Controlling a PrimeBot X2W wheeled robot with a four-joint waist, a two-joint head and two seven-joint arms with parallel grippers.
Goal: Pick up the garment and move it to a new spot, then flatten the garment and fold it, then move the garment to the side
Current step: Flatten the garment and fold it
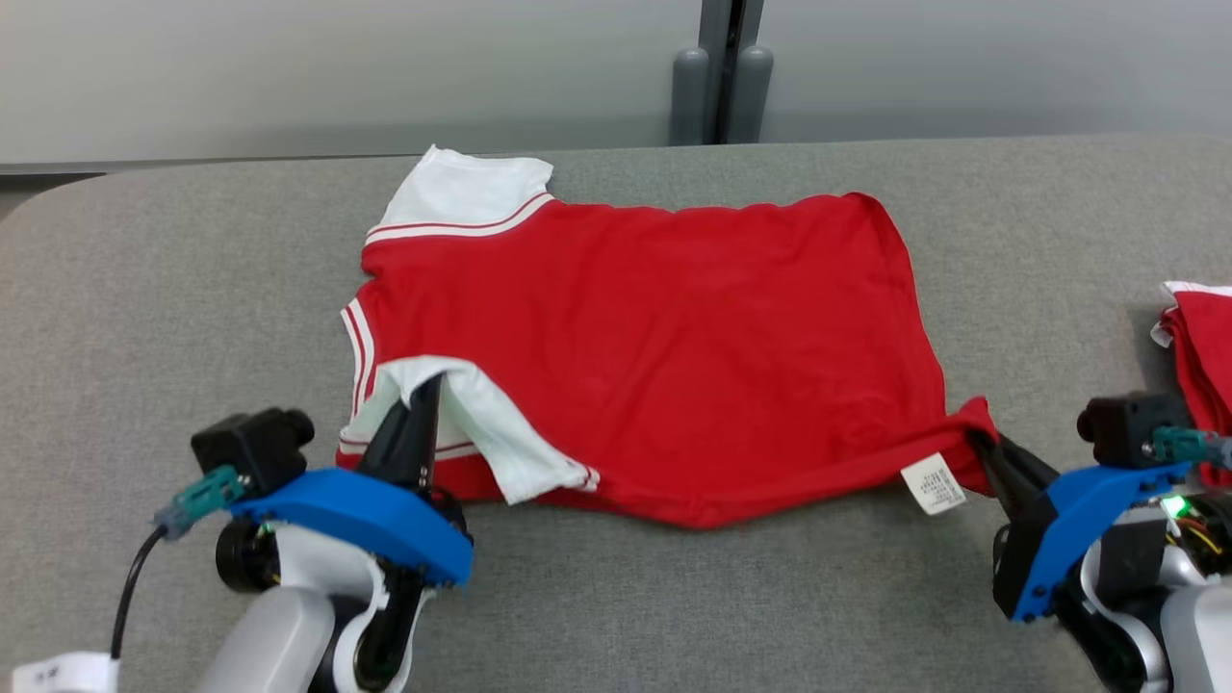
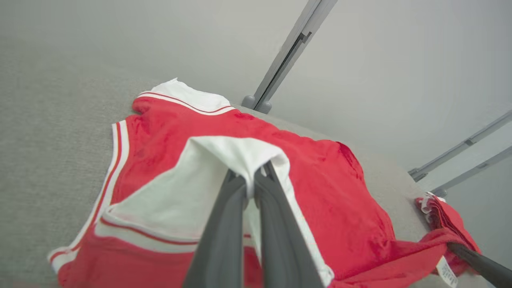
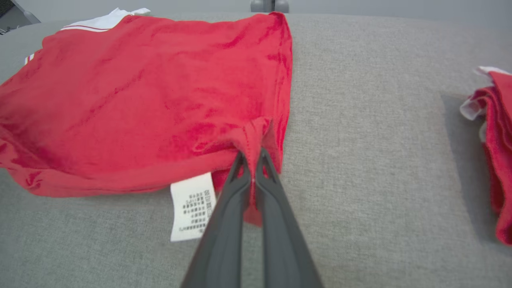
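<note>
The garment [image 1: 654,346] is a red shirt with white, red-striped sleeves, spread across the grey table [image 1: 144,289] with its neck end to the left. My left gripper [image 1: 428,385] is shut on the near white sleeve [image 2: 192,188], which is lifted and folded over the red body. At the near right, my right gripper [image 1: 982,438] is shut on the shirt's bottom hem corner [image 3: 256,136], beside a white care label [image 3: 192,206]. The far sleeve [image 1: 462,197] lies flat at the back left.
A pile of folded red and white garments [image 1: 1203,346] lies at the table's right edge, close to my right wrist. A grey post [image 1: 722,72] rises behind the table's far edge against a pale wall. Bare grey surface runs along the near side.
</note>
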